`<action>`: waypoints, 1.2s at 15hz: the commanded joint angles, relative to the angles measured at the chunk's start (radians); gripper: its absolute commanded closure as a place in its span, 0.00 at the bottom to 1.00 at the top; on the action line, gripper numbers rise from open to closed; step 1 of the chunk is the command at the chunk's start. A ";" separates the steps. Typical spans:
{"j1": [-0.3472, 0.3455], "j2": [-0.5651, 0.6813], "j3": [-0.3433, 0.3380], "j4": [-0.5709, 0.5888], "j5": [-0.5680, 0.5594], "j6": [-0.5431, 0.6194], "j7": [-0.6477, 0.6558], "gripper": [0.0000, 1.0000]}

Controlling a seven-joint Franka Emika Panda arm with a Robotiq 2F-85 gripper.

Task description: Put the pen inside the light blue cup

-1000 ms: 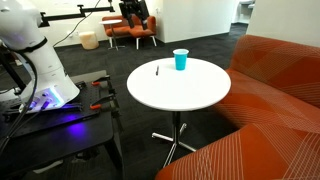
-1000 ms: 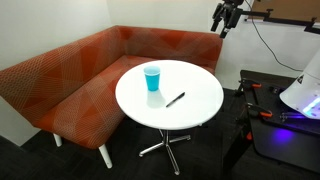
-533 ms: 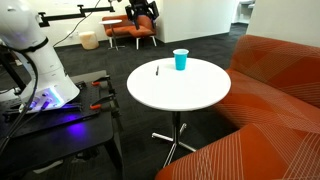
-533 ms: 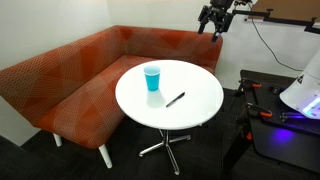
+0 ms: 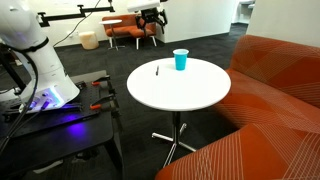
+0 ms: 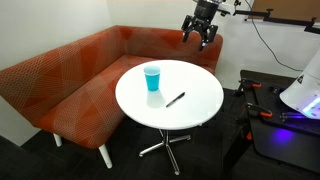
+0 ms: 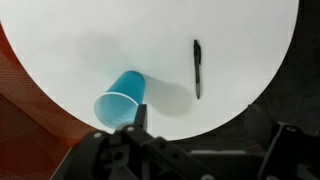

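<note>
The light blue cup (image 5: 180,60) stands upright on the round white table (image 5: 185,95), near its edge; it also shows in an exterior view (image 6: 152,78) and in the wrist view (image 7: 120,98). The pen (image 5: 157,70) lies flat on the table, apart from the cup, and is seen in an exterior view (image 6: 175,99) and the wrist view (image 7: 196,68). My gripper (image 5: 152,12) hangs high in the air beside the table, well above both things (image 6: 200,30). Its fingers (image 7: 212,125) are spread apart and empty.
An orange corner sofa (image 6: 60,80) wraps round the far side of the table (image 6: 200,100). The robot base (image 5: 30,60) sits on a black stand with red clamps (image 5: 100,83). Orange chairs (image 5: 125,35) stand far behind.
My gripper has swung through the air towards the table and come somewhat lower. The cup and the pen have not moved.
</note>
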 commanded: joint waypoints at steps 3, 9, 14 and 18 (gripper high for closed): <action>-0.026 0.176 0.088 0.097 0.106 -0.009 -0.119 0.00; -0.082 0.193 0.164 0.079 0.073 -0.002 -0.074 0.00; -0.086 0.235 0.175 0.097 0.118 0.025 -0.125 0.00; -0.104 0.336 0.229 0.139 0.126 0.042 -0.159 0.00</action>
